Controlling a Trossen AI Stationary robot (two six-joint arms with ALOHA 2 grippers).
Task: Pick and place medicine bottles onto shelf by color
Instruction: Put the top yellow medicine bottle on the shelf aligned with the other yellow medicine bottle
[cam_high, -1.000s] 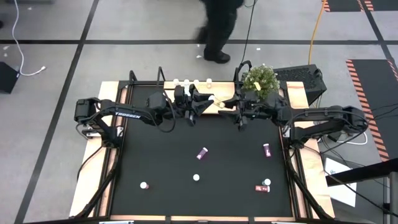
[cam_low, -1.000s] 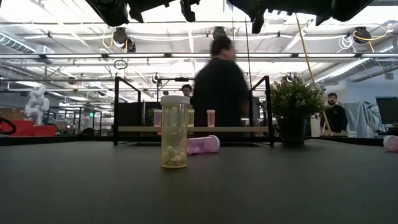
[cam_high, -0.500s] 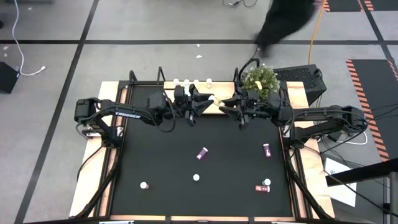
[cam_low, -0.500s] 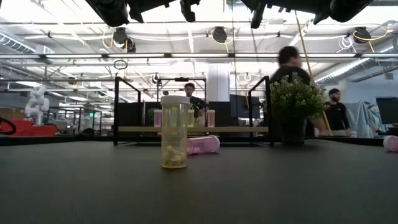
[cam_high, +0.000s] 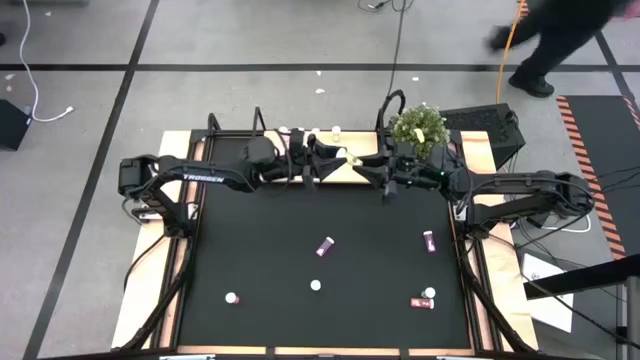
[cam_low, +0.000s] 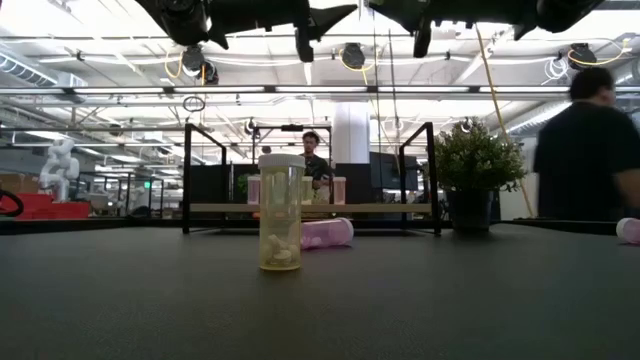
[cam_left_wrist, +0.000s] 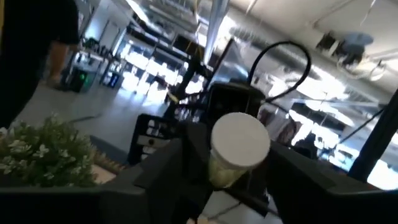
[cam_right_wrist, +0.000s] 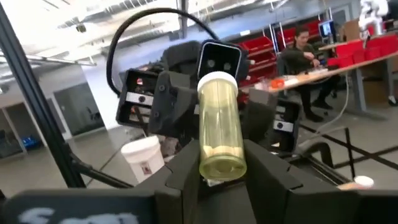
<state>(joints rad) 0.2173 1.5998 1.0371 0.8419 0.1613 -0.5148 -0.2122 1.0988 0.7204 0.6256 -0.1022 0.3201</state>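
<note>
Bottle (cam_right_wrist: 220, 127) beside arm lettered "TROSSEN" (cam_high: 200, 180)

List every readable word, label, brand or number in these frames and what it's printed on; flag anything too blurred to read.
"TROSSEN": white lettering on the left arm, high view; small, just legible.
Label on the white bucket behind the yellow bottle, right wrist view: red marks, too blurred to read.
Green sign in the background room, low view: too small to read.
Nothing else is readable.
</note>
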